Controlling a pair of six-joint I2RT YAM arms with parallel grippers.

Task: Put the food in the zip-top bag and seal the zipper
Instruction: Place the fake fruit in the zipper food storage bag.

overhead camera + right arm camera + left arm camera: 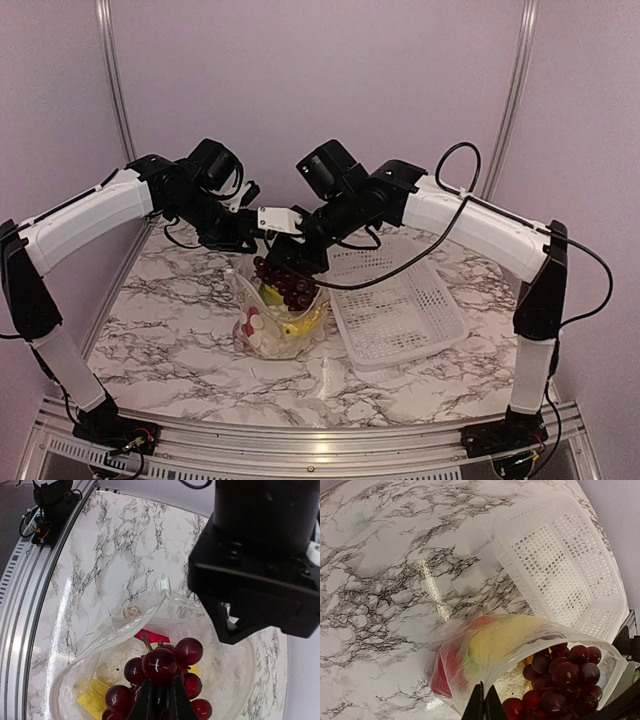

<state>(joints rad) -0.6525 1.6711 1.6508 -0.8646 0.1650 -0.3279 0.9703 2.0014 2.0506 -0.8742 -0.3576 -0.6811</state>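
The clear zip-top bag [275, 330] stands open on the marble table, holding white cauliflower [116, 667], a red piece [150, 636] and yellow pieces [92, 700]. My left gripper [484, 700] is shut on the bag's mouth edge and holds it up. The bag also shows in the left wrist view [485, 655]. My right gripper [161, 697] is shut on the dark purple grapes [162, 672] and holds them in the bag's mouth [288, 280]. The white slider of the zipper [163, 584] sits at the left end of the mouth. The pumpkin is hidden.
A white perforated basket [400, 310] lies right of the bag; it also shows in the left wrist view [560, 565]. Aluminium frame rails run along the table's near edge [300, 440] and behind at both sides.
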